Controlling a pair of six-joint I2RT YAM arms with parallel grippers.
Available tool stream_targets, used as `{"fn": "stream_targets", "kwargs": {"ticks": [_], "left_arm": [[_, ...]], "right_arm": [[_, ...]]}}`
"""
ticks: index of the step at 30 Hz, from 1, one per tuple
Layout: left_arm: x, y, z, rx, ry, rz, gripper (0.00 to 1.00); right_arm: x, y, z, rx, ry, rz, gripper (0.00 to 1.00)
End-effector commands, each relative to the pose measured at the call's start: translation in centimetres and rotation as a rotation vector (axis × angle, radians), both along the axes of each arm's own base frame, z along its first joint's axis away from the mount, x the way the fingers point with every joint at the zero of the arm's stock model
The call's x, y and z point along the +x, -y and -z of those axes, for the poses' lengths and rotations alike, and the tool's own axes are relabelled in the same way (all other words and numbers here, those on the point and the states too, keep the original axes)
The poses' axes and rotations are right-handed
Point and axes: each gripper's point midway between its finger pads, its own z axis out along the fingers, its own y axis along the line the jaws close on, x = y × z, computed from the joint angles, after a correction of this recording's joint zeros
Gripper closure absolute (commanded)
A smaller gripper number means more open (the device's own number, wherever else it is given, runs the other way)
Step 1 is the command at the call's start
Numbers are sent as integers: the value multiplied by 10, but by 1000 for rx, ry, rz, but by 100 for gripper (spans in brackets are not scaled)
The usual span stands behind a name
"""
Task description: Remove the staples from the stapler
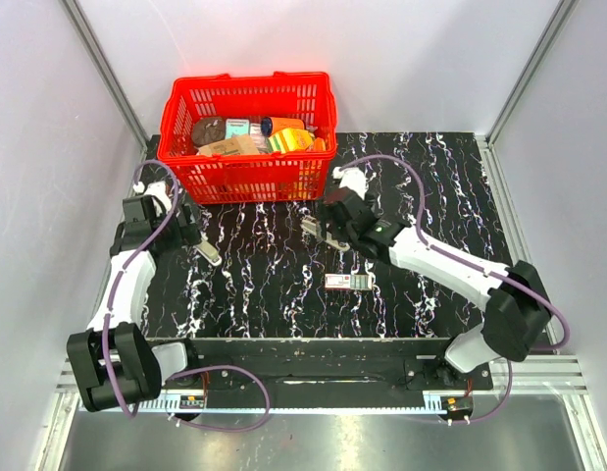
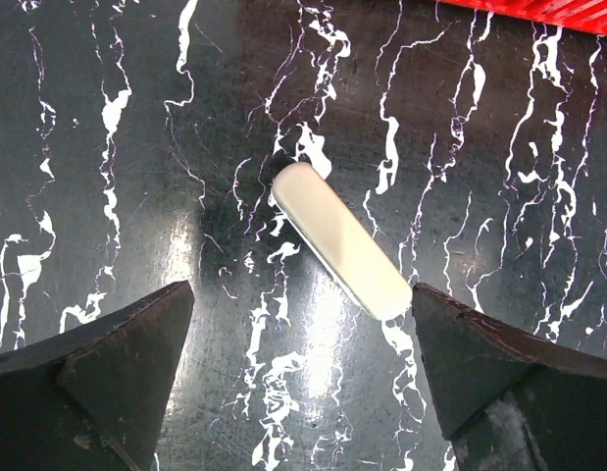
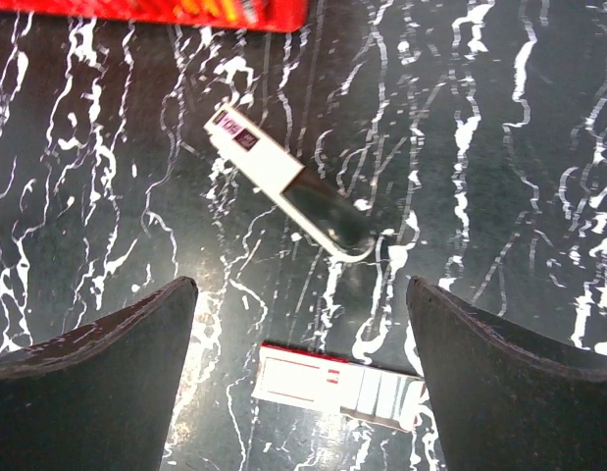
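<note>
The right gripper (image 3: 301, 294) hangs with its 2 dark, wedge-shaped fingers spread wide; just ahead of the gap lies the stapler (image 3: 286, 193), a slim round-ended bar, pale and glossy at one end, dark at the other, set aslant on the black, white-veined table (image 3: 499, 147); closer in, between the 2 fingers, lies a flat red-and-white box (image 3: 337, 385); the left gripper (image 2: 303, 294) is likewise spread, a smooth beige oblong block (image 2: 340, 240) slanting ahead of it; a red plastic lattice basket (image 1: 246, 177) stands beyond both.
</note>
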Motion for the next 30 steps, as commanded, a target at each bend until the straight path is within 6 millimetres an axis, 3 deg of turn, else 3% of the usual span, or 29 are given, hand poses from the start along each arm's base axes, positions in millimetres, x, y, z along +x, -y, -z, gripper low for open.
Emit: {"fn": "stream_targets", "kwargs": {"ticks": [1, 6, 13, 22, 30], "left_arm": [[10, 2, -10, -38, 36, 20, 1], [6, -2, -7, -33, 23, 24, 1], [7, -34, -31, -213, 85, -12, 1], [0, -62, -18, -224, 48, -23, 1], [-7, -67, -13, -231, 18, -1, 1]], "right_arm": [[7, -26, -4, -27, 51, -28, 7], [3, -67, 4, -31, 42, -104, 7], [2, -152, 33, -89, 28, -269, 7], [1, -254, 49, -76, 48, -476, 7], [-13, -314, 60, -3, 31, -624, 10]]}}
